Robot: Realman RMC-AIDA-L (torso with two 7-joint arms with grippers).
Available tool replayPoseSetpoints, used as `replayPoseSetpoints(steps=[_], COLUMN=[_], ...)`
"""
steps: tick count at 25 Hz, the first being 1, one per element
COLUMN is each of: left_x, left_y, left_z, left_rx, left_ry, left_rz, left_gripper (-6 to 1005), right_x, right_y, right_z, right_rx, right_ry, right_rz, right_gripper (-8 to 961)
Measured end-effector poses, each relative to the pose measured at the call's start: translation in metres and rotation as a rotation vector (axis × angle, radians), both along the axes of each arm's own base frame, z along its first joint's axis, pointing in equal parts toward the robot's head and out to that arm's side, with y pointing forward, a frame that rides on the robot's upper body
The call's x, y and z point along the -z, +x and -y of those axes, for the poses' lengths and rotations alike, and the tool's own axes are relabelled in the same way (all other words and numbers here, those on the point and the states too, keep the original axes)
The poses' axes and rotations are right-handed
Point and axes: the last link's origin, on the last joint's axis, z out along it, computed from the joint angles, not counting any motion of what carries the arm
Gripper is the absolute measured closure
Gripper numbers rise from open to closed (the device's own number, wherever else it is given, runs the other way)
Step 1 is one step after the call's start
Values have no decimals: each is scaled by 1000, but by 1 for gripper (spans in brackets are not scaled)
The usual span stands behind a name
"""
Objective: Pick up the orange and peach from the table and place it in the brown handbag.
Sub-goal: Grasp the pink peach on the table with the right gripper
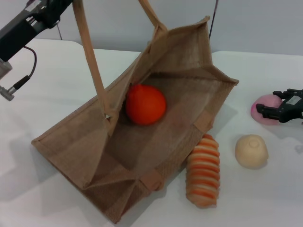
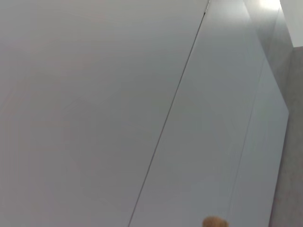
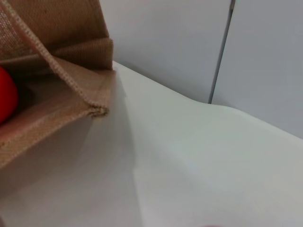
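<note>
The brown handbag (image 1: 94, 142) lies tilted with its mouth wide open. One handle (image 1: 90, 56) runs taut up to my left gripper (image 1: 66, 4) at the top left edge, which holds it raised. The orange (image 1: 145, 104) rests inside the bag; a sliver of the orange (image 3: 5, 101) and the bag's rim (image 3: 71, 75) also show in the right wrist view. The pink peach (image 1: 265, 103) sits on the table at the far right. My right gripper (image 1: 274, 105) is at the peach, its black fingers spread open on either side of it.
An orange-and-cream striped bread (image 1: 203, 171) lies just right of the bag's lower corner. A pale beige bun (image 1: 251, 150) sits between it and the peach. The white table (image 1: 265, 198) runs back to a grey wall.
</note>
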Motion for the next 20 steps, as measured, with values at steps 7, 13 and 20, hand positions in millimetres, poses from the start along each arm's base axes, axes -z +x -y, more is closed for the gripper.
replayPoseSetpoints(steps=[7,13,20], left_x=[0,0,0], left_y=[0,0,-1], left_z=[0,0,0], left_rx=[-1,-1,-4], left_ry=[-1,-2,-2], left_rz=[-2,-3,-5], left_gripper=[876,877,877], right_x=[0,3,5], right_y=[0,-7,-6], right_z=[0,3,5], right_rx=[7,-23,-32], right_ry=[-7,-43,-66], right_rz=[-5,-31,-8], right_gripper=[240,331,378])
